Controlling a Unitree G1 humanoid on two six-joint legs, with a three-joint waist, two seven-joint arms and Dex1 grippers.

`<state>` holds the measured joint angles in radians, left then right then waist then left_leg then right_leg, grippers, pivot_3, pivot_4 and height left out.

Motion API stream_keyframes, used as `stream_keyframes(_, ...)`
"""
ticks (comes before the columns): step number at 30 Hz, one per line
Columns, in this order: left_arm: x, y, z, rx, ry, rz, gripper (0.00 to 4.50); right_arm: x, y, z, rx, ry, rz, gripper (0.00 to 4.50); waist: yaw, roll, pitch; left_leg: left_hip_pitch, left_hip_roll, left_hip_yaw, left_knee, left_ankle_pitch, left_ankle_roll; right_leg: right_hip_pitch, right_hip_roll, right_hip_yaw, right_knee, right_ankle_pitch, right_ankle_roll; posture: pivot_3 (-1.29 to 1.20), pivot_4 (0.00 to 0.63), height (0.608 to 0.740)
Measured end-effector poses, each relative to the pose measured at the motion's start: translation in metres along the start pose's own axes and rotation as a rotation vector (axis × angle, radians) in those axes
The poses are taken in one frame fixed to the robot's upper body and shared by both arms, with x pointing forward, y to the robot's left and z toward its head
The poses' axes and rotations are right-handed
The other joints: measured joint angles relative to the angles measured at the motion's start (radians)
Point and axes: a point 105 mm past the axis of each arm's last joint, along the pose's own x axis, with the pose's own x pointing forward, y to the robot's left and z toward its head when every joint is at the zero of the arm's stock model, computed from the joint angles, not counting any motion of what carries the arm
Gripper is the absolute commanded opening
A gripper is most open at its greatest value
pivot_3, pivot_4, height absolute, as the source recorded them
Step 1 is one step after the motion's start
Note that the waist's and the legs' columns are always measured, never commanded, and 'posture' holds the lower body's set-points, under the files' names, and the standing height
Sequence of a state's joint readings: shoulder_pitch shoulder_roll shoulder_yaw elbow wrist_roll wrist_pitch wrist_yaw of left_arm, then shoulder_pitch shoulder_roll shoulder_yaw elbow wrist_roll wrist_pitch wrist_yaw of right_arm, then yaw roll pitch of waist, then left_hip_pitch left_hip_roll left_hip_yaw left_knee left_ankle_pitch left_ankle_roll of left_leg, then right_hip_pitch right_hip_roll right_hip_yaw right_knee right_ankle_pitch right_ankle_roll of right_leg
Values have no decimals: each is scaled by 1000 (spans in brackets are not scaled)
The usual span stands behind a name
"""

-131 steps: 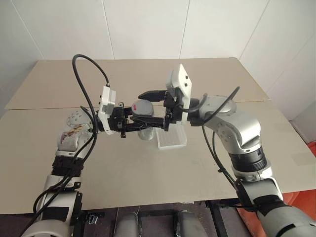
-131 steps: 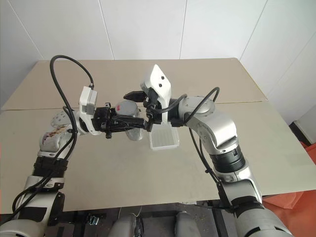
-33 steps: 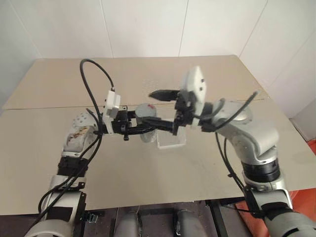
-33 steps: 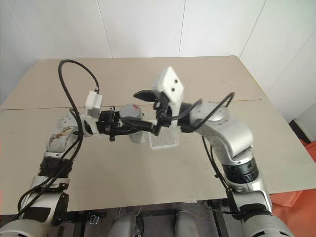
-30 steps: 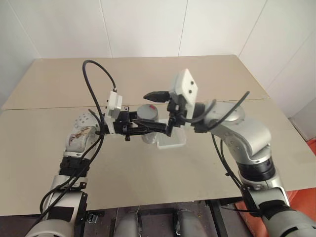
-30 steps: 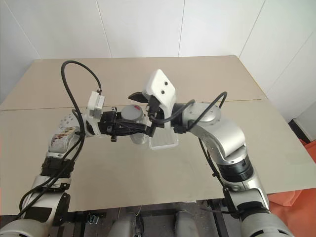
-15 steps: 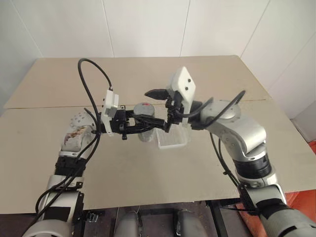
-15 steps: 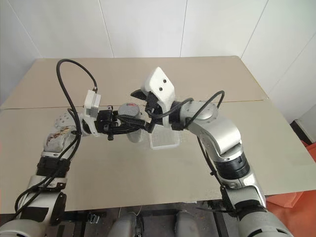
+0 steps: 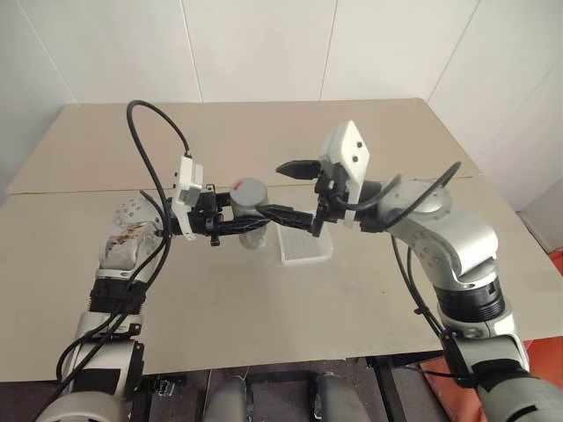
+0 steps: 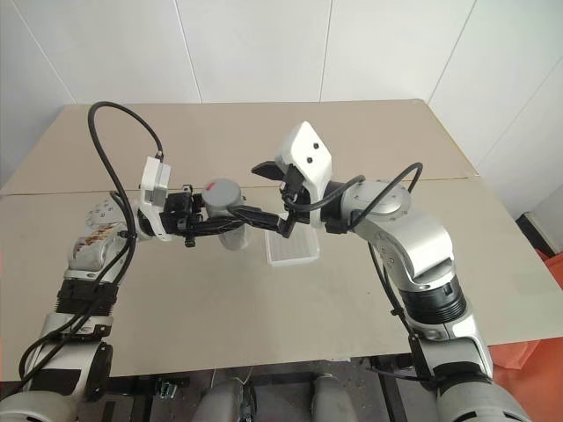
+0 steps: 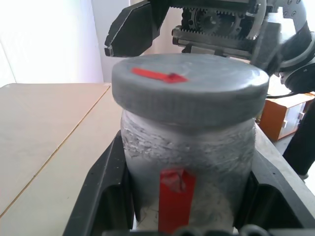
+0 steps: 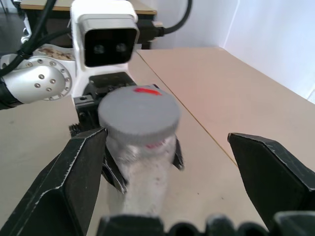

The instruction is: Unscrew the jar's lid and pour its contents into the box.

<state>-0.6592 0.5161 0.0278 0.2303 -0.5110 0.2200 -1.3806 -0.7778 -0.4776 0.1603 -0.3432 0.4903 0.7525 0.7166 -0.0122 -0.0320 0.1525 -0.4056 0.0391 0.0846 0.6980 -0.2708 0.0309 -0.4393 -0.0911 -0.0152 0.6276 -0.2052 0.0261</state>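
Observation:
The jar [image 11: 187, 162], clear with a strip of red tape, is held upright above the table with my left gripper [image 9: 249, 221] shut on its body. The grey lid [image 9: 249, 192] with its red mark sits on top of the jar. My right gripper [image 9: 274, 188] stands open just right of the lid, one finger at the back and one at the front, touching nothing; in the right wrist view the lid [image 12: 139, 115] lies ahead between its fingers [image 12: 74, 172]. The box [image 9: 303, 248] rests on the table below my right gripper. The contents are hidden by the jar's cloudy wall.
The tan table [image 9: 264, 308] runs wide on every side, with a seam [image 9: 79, 192] across its middle. White walls stand behind its far edge. An orange object [image 11: 288, 115] sits off the table to the right.
My right gripper, still open, has drawn back to the right, away from the lid it was reaching around. The left gripper keeps the jar in about the same place.

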Motion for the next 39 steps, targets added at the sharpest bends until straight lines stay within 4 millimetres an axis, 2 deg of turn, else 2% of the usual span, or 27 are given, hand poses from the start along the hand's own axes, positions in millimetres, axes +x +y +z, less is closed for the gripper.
stream_keyframes(4,1,-4,1,10,-3,-18,2005,-6,-4,-3,1,13,-15,4459,1,0,0,0,0,0,0,0,0,0,0,0,0,0,0,0,150,740)
stream_keyframes(9,2,-5,3,16,-4,-28,2005,-11,6,-8,4,26,50,4459,0,0,0,0,0,0,0,0,0,0,0,0,-1,0,0,0,150,740)
stream_keyframes(13,2,-5,2,15,-4,-30,2005,-9,16,-1,0,-7,104,4459,0,0,0,0,0,0,0,0,0,0,0,0,-1,0,0,0,150,740)
stream_keyframes(19,4,-6,2,13,-7,-37,2005,8,22,14,-9,-68,115,4459,-1,0,0,0,0,0,0,0,0,0,0,0,0,0,0,0,150,740)
stream_keyframes(24,5,-6,2,13,-8,-39,2005,20,17,10,19,-48,80,4459,2,0,0,0,0,0,0,0,0,0,0,0,0,0,0,0,150,740)
stream_keyframes(27,5,-7,2,16,-8,-40,2005,24,19,8,38,-39,94,3858,2,0,0,0,0,0,0,0,0,0,0,0,0,0,0,0,150,740)
stream_keyframes(29,5,-7,3,18,-8,-38,2005,25,21,7,49,-30,112,3223,1,0,0,0,0,0,0,0,0,0,0,0,0,0,0,0,150,740)
stream_keyframes(31,5,-7,2,18,-7,-38,2005,25,23,7,60,-28,129,2789,0,0,0,0,0,0,0,0,0,0,0,0,0,0,0,0,150,740)
stream_keyframes(37,4,-6,4,28,-13,-26,2005,26,17,11,160,-52,134,2787,0,0,0,0,0,0,0,0,0,0,0,0,0,0,0,0,150,740)
stream_keyframes(39,4,-8,2,22,-6,-32,2005,19,2,23,195,-105,78,2787,1,0,0,0,0,0,0,0,0,0,0,0,1,0,0,0,150,740)
